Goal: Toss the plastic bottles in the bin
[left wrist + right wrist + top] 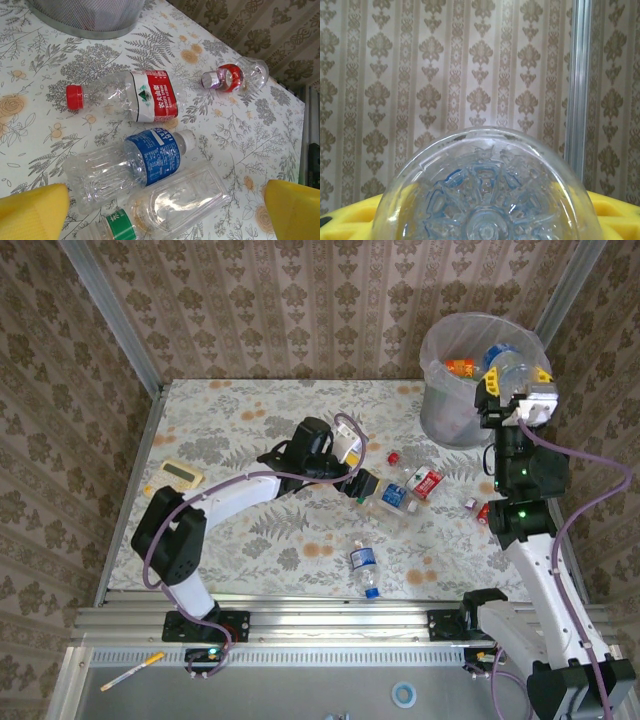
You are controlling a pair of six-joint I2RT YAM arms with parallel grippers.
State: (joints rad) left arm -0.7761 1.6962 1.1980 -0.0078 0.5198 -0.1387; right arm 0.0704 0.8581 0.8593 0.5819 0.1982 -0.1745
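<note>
**Plastic bottle gripped above the bin**

Nearest the bases, a lone bottle [365, 568] lies on the floral table cover [250, 550]. Mid-table the left gripper [165, 215] hangs wide open. Its wrist view picks out a green-labelled bottle [180, 200], a blue-labelled bottle [145, 162] and a red-labelled bottle [150, 95] beneath. Beyond, the right gripper [516, 378] clamps a clear bottle [514, 369] above the grey bin [445, 420]; from its wrist, the bottle's base shows against damask wallpaper [420, 75].

Both arms [245, 488] are white with black joints, purple cables [612, 465], yellow jaws.
</note>
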